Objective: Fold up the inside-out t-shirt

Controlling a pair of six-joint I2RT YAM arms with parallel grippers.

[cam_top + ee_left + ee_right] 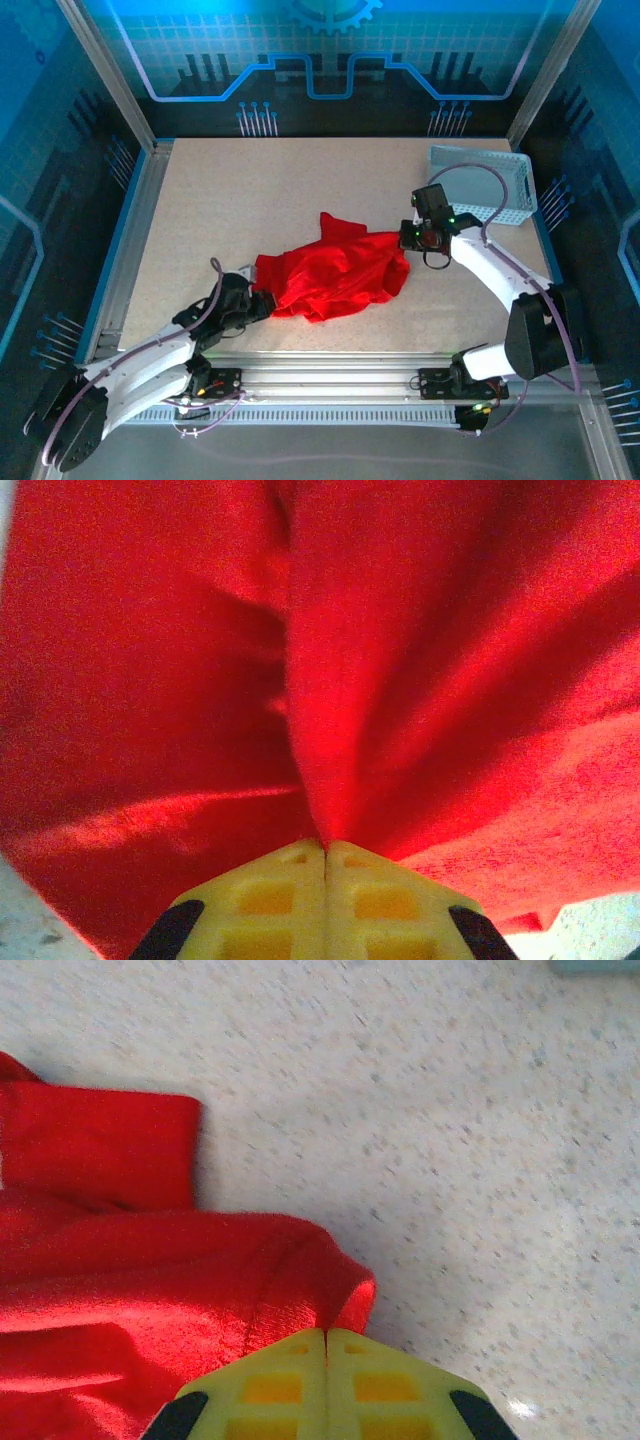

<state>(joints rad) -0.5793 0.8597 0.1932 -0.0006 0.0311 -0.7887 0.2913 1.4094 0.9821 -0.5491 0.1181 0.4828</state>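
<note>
Red cloth in a crumpled heap: the inside-out t-shirt (335,275) lies bunched near the middle of the pale speckled table (250,190) as I work the rig remotely. The left gripper (262,303) is clamped on the shirt's near-left edge. In its wrist view the yellow fingers (285,865) meet with no gap, and folds of fabric gather into their tip. The right gripper (412,240) pinches the shirt's right edge, its fingers pressed together on a rolled hem, with bare tabletop beyond. A light blue mesh basket (480,185) stands at the far right corner, apart from the shirt.
</note>
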